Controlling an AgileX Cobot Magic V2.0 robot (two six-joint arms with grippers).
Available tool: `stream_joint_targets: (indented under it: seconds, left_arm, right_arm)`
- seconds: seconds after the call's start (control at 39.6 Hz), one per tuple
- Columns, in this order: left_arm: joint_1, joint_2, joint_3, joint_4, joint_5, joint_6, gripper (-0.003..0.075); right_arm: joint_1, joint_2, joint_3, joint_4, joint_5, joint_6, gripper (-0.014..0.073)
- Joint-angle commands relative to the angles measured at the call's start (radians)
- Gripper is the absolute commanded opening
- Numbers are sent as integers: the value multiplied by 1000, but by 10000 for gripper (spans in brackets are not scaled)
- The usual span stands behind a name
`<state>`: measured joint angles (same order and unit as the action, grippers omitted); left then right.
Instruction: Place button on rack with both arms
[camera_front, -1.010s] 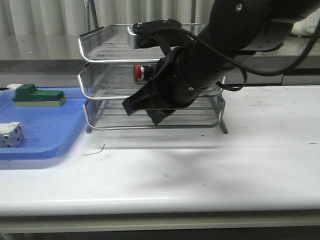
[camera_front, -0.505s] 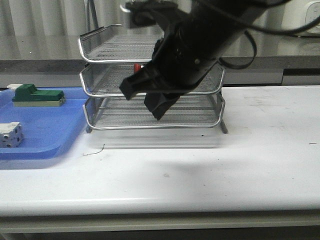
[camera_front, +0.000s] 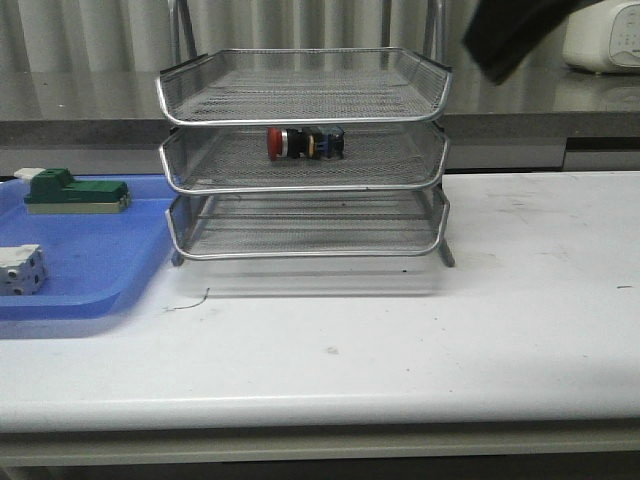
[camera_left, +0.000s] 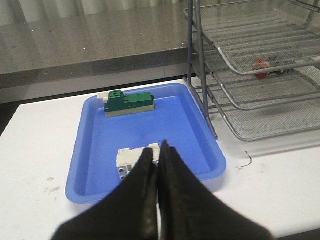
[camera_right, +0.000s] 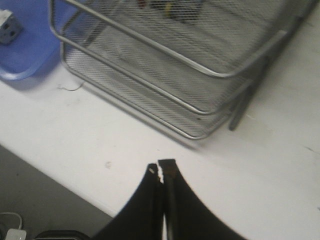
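The button (camera_front: 304, 143), with its red cap to the left, lies on its side on the middle tier of the silver wire rack (camera_front: 305, 115). In the left wrist view the button (camera_left: 261, 67) shows as a red spot inside the rack (camera_left: 260, 80). My right gripper (camera_right: 161, 165) is shut with nothing in it, high above the table's front edge, and the rack (camera_right: 190, 65) is beyond it. A dark blur of the right arm (camera_front: 505, 35) shows at the top right of the front view. My left gripper (camera_left: 159, 146) is shut and empty above the blue tray (camera_left: 95, 165).
The blue tray (camera_front: 110, 285) sits left of the rack and holds a green-and-white block (camera_front: 75, 192) and a white grey-dotted block (camera_front: 20, 268). A short wire scrap (camera_front: 190, 300) lies on the white table in front of the rack. A grey counter runs behind.
The right arm has pulled up and to the right, away from the rack, leaving the button on the middle tier. The button is now fully uncovered.
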<state>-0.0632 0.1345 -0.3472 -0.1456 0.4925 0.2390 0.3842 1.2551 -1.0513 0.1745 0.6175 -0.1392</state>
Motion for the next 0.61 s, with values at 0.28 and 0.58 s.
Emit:
stream_joint_targets:
  seconds: [0.28,0.58]
  left_arm:
    - [3,12,-27,-12,-82,-9,-19]
    - [3,12,-27,-12,-82,-9,-19]
  right_arm:
    - [-302,-437,315,6,-78,15,-60]
    - [-317,-821,576,6,-184,15,-60]
